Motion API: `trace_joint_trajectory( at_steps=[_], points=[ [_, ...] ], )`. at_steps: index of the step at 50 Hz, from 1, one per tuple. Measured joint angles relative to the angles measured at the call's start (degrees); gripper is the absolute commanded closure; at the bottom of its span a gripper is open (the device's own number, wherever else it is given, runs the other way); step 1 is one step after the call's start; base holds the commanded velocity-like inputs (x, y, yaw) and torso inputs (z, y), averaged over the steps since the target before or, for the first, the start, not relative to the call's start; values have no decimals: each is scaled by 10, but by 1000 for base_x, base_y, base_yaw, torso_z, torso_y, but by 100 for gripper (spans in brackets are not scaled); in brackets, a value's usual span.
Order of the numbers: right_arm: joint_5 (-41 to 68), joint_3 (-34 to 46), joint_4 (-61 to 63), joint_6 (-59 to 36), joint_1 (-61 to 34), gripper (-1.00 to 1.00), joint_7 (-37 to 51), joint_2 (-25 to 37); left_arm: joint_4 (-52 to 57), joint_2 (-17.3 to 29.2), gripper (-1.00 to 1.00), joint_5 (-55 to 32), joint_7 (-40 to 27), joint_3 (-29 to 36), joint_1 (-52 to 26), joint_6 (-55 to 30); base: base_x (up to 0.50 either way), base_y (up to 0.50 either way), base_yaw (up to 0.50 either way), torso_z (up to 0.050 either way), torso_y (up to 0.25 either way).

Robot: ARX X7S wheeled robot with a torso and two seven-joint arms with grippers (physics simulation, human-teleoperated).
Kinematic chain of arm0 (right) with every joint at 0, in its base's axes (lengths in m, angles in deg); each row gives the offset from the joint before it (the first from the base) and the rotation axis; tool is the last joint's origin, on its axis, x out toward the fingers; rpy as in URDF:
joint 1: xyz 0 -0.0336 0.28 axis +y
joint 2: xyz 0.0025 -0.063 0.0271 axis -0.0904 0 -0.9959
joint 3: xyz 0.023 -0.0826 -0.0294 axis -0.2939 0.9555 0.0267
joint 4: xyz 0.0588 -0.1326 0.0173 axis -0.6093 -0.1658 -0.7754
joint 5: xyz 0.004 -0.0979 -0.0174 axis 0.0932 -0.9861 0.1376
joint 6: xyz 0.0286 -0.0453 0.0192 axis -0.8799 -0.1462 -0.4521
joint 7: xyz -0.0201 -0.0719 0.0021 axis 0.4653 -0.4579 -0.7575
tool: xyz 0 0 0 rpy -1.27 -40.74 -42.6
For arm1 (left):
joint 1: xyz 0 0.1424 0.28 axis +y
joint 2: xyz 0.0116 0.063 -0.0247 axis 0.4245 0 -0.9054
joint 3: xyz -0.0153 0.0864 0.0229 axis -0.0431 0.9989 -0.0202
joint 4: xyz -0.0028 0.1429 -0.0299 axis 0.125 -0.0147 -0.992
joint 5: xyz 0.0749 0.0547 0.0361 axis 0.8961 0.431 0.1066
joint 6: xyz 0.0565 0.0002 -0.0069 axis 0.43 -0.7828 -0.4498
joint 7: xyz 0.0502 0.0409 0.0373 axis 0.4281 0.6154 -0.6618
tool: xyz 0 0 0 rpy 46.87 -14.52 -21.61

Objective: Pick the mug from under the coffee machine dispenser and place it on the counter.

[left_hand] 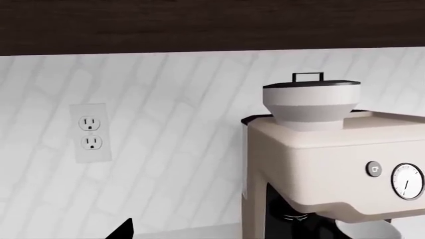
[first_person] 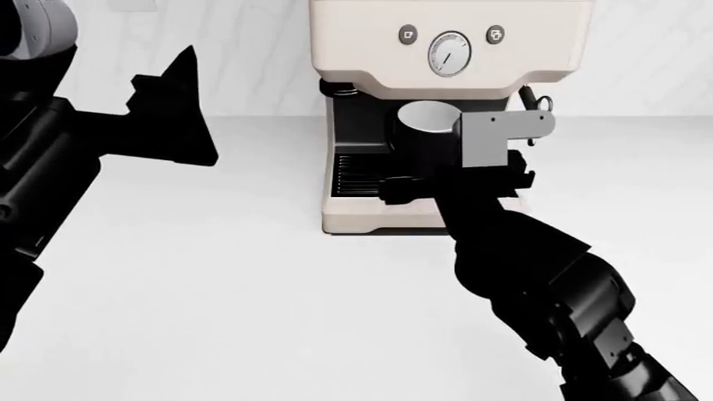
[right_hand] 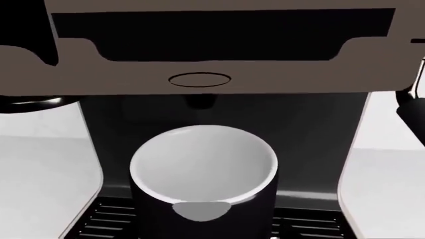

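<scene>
The black mug [first_person: 427, 119] with its white interior stands on the drip tray [first_person: 356, 175] in the recess of the cream coffee machine [first_person: 446, 29]. My right gripper [first_person: 457, 184] is open, with one finger on each side of the mug's lower body. The right wrist view shows the mug [right_hand: 202, 164] close up under the dispenser spout [right_hand: 199, 99]; the fingers hardly show there. My left gripper [first_person: 184, 79] hangs above the white counter [first_person: 223, 276], left of the machine, and is empty. Both of its fingertips [left_hand: 125, 230] show in the left wrist view, well off centre.
A metal steam wand [first_person: 540, 102] hangs at the machine's right side. A bean hopper [left_hand: 311, 104] sits on top of the machine. The white tiled wall holds a power outlet [left_hand: 91, 133] under a dark upper cabinet [left_hand: 199, 25].
</scene>
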Motion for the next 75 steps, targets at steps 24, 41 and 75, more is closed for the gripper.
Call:
trace_joint_trajectory(
  at_steps=[24,41,75],
  points=[
    [3,1,-7,11,-1,100,0,2,0,2,-100,7,6,2,5,4,0,0,0,0,0],
    [14,0,13,12,7,100,8,12,3,5,-100,7,5,1,8,8,0,0,0,0,0],
    [58,-19,131,-10,56,100,49,59,7,8,-100,12,9,1,12,15,0,0,0,0,0]
  ],
)
